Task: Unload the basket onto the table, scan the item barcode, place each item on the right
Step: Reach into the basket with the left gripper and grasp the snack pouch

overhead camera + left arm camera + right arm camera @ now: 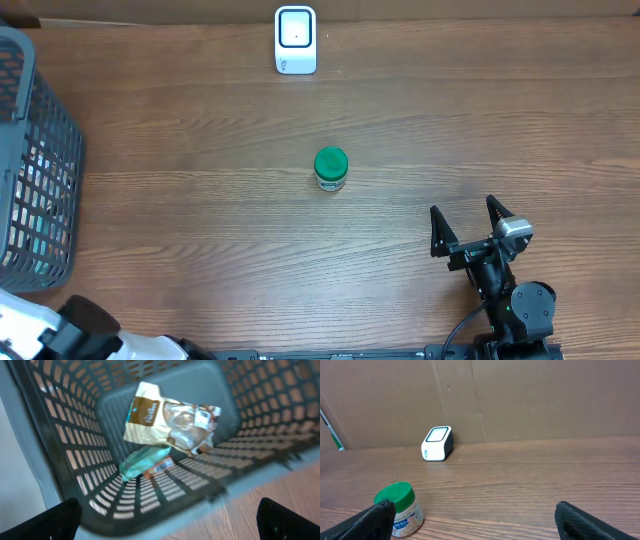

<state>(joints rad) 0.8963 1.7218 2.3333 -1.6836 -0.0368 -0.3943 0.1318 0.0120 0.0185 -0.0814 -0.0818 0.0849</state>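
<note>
At far left, a grey mesh basket (40, 150) holds a snack pouch (170, 420) and a teal packet (142, 462); the left gripper (169, 522) hovers above it, jaws wide and empty. A white barcode scanner (296, 40) sits at the far edge. The green-lidded jar (331, 169) stands upright mid-table, well apart from it. At right, the right gripper (464, 210) is spread open, empty. Likely risks: the round jar toppling from an off-centre pinch, or its barcode facing away from the scanner

No legible text — pouch (170, 420) label blurred, jar (401, 507) label print too small
</note>
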